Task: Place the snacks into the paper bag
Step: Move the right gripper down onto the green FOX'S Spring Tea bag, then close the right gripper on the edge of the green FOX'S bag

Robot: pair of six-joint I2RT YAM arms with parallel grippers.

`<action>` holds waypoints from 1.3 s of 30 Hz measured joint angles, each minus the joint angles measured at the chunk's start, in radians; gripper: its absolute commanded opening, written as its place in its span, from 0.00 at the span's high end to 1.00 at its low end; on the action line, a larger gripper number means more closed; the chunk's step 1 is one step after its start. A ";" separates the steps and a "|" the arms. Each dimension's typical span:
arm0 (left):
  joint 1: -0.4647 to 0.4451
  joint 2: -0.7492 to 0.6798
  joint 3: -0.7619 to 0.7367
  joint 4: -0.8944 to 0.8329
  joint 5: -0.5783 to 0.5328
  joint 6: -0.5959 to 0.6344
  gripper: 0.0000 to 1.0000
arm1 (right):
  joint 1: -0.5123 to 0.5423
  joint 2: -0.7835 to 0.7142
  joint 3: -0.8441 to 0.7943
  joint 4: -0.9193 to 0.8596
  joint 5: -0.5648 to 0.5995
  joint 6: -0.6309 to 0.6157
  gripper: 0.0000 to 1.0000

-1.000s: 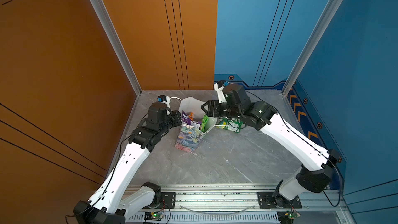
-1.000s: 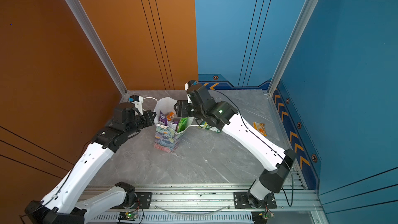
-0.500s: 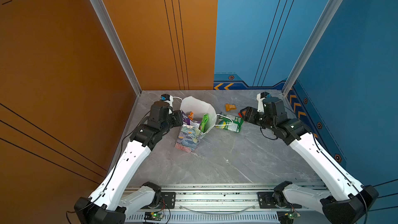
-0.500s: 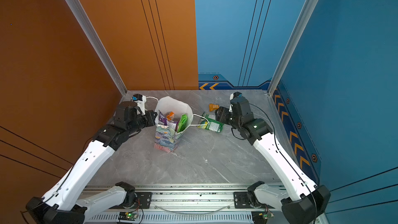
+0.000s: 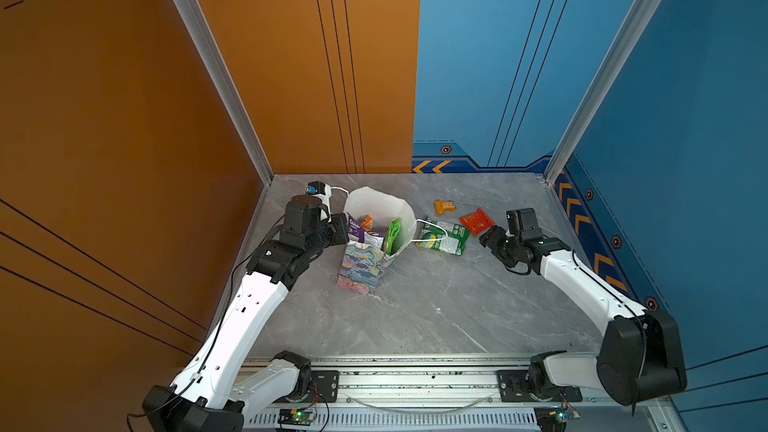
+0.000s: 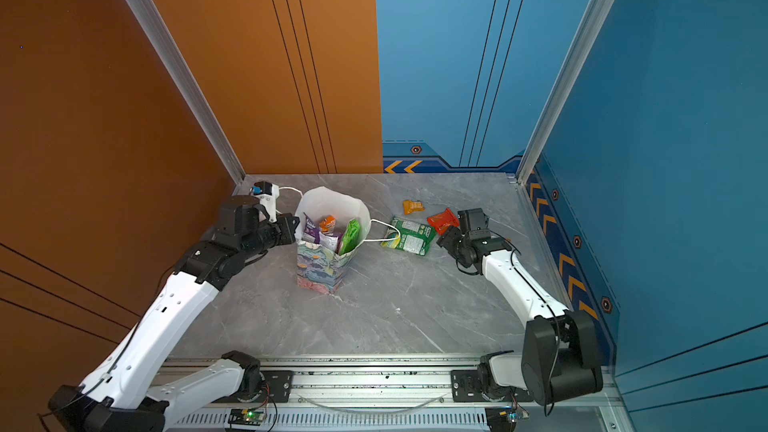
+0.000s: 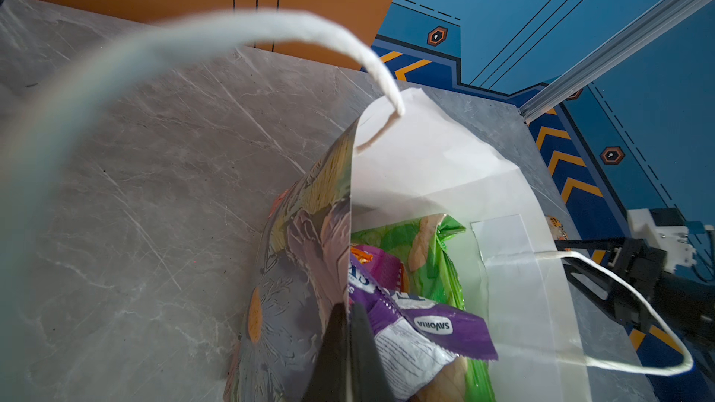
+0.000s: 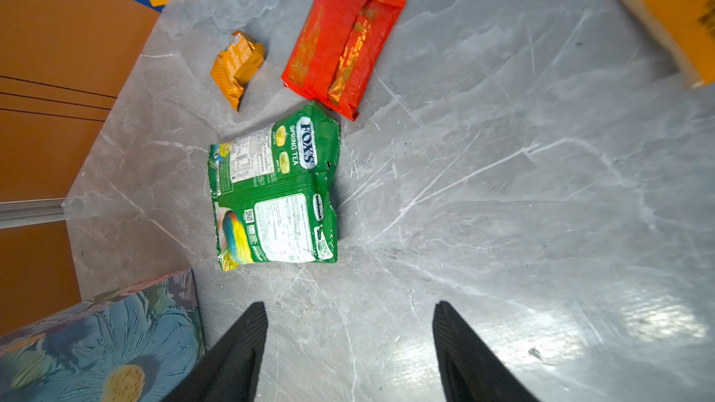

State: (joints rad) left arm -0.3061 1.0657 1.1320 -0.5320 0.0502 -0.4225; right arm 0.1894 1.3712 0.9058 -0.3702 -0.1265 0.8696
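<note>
Grey-veined tabletop (image 5: 415, 309) as working surface. Found paper bag (image 5: 360, 270) standing upright left of centre in both top views, mouth open, white inside showing.

Found left gripper (image 7: 347, 309) clenched on the bag's rim, paper pinched between the two dark fingers (image 7: 330, 346). From above, seen only as a black block against the bag's left edge, fingertips hidden by paper.

Counted inside the bag: purple packet (image 7: 445, 326), light green packet (image 7: 410, 241), a sliver of magenta packet (image 7: 381, 268), small orange packet (image 5: 367, 223). Lower parts of all four buried; bag floor not visible.

Noted one cord handle (image 7: 271, 21) looping close past the left wrist lens, badly blurred. Noted second cord handle (image 7: 634, 369) draped over the dark green packet (image 5: 449, 238), lying flat just right of the bag.

Logged behind that: red packet (image 5: 477, 221) and, farther back, folded orange packet (image 5: 444, 206), apart from each other.

Found right gripper (image 8: 348, 309) released and empty, jaws wide, over bare stone near the dark green packet, touching nothing.

Caught a yellow-orange packet (image 8: 665, 9) at the edge of the right wrist view, cut off and smeared; print unreadable.

Could not tell whether dark green packet and red packet touch: corners nearly meeting in the right wrist view.
</note>
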 measured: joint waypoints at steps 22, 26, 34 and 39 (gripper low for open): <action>0.035 0.000 0.000 -0.004 0.045 -0.013 1.00 | 0.043 0.564 0.442 -0.092 -0.039 -0.106 0.26; 0.040 0.000 0.000 -0.004 0.052 -0.015 1.00 | 0.046 0.658 0.544 -0.164 -0.035 -0.156 0.27; 0.053 0.001 0.000 -0.005 0.060 -0.021 1.00 | 0.089 0.717 0.613 -0.224 -0.027 -0.224 0.42; 0.057 0.003 0.000 -0.004 0.065 -0.023 1.00 | 0.155 0.716 0.608 -0.224 -0.027 -0.242 0.46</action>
State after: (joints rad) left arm -0.2493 1.0691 1.1320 -0.5362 0.1150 -0.4458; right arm 0.3447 2.0872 1.5135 -0.5941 -0.1539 0.6273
